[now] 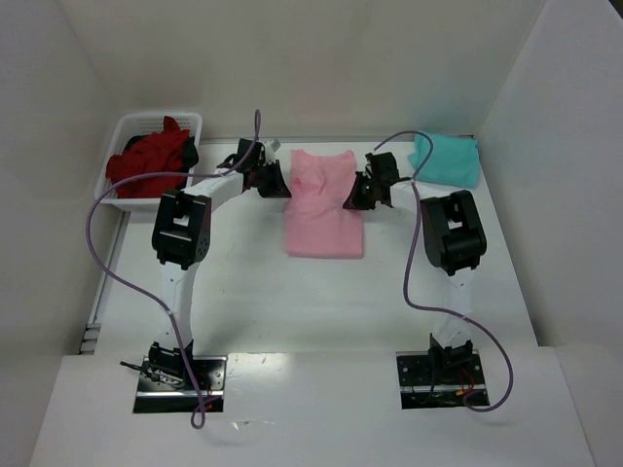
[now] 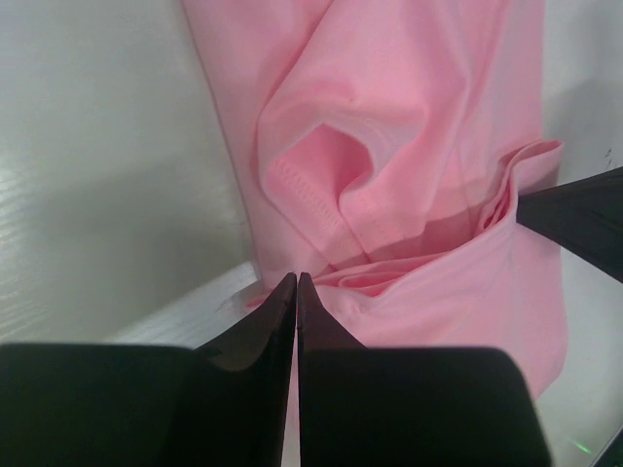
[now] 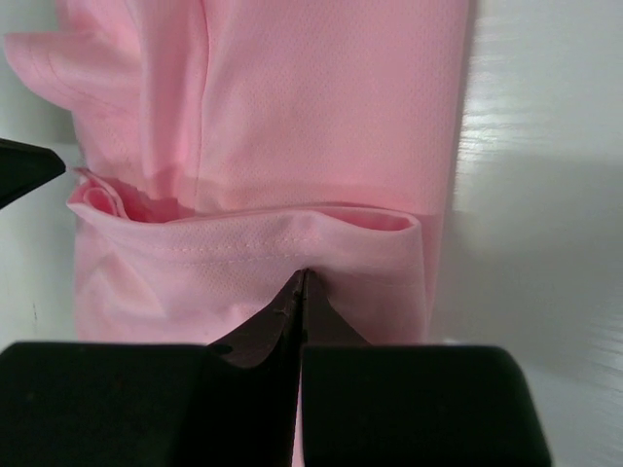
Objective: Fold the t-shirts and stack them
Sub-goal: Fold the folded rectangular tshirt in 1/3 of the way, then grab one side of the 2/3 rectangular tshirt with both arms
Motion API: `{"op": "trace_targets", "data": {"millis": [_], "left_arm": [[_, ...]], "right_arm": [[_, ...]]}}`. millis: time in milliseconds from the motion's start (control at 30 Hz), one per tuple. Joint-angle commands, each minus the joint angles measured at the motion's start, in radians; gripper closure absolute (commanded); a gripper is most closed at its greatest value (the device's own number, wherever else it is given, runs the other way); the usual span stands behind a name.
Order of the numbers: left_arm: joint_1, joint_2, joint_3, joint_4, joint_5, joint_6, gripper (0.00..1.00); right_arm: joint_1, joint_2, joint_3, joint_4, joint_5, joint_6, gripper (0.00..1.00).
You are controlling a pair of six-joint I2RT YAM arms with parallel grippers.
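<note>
Light pink cotton t-shirt (image 1: pixel 324 219) is lying in the middle of the white table (image 1: pixel 292 302). It is narrowed into a long strip and bunching toward the far end.

Left gripper (image 2: pixel 296 284) is sitting at the strip's left edge near that far end. Its jaws are pressed together, with only a thin bit of pink edge caught at the tips.

Right gripper (image 3: pixel 302 280) is mirroring it on the right edge, jaws just as tight. It is pinching the stitched hem, which is lifting into a small fold over the layer below.

Reads like both arms are finishing the lengthwise fold toward the far end.

Risks:
- Left hold is looking marginal. Fabric could be slipping out before the release, giving a dropped corner and a skewed fold.
- Right may be gripping only the top layer, so the lower layers lag and the strip opens.
- The loose sleeve pocket by the left tips could be dragging and wrinkling.
- Uneven travel between the arms would be twisting the strip.

Teal folded t-shirt (image 1: pixel 446 159) is waiting far right, likely as the stack base. Dark red t-shirts (image 1: pixel 151 165) are heaped in the white plastic lattice basket (image 1: pixel 146 117) far left.
</note>
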Motion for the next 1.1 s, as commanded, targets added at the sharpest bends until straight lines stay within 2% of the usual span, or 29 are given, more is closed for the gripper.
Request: {"op": "trace_targets", "data": {"millis": [0, 233, 333, 400, 500, 567, 633, 733, 767, 833, 1067], "left_arm": [[-0.003, 0.006, 0.040, 0.022, -0.004, 0.018, 0.91], [-0.003, -0.074, 0.040, -0.001, -0.040, 0.062, 0.81], [-0.003, -0.131, 0.025, -0.030, -0.044, 0.082, 0.75], [-0.003, -0.208, -0.026, -0.035, -0.044, 0.087, 0.60], [-0.003, -0.328, -0.124, -0.044, -0.044, 0.098, 0.33], [-0.003, -0.410, -0.199, -0.044, -0.044, 0.093, 0.25], [-0.003, -0.463, -0.266, -0.059, -0.038, 0.082, 0.11], [-0.022, -0.532, -0.362, -0.071, -0.031, 0.056, 0.02], [-0.039, -0.554, -0.398, -0.078, -0.031, 0.052, 0.01], [-0.056, -0.565, -0.453, -0.101, -0.026, 0.026, 0.01], [-0.139, -0.561, -0.578, -0.175, 0.014, -0.026, 0.01]], "right_arm": [[-0.029, 0.000, 0.065, 0.032, 0.035, -0.019, 1.00], [-0.075, -0.032, 0.134, 0.033, 0.046, -0.029, 1.00], [-0.080, -0.090, 0.159, 0.001, 0.046, -0.044, 0.97], [-0.080, -0.148, 0.135, -0.010, 0.046, -0.050, 0.88], [-0.080, -0.270, 0.048, -0.014, 0.055, -0.050, 0.58], [-0.080, -0.345, -0.026, -0.014, 0.055, -0.039, 0.40], [-0.080, -0.419, -0.105, -0.019, 0.055, -0.030, 0.29], [-0.080, -0.518, -0.227, -0.033, 0.041, -0.018, 0.14], [-0.080, -0.537, -0.264, -0.043, 0.035, -0.013, 0.12], [-0.076, -0.587, -0.322, -0.080, 0.041, 0.007, 0.00], [0.027, -0.648, -0.434, -0.214, 0.130, 0.002, 0.00]]}}
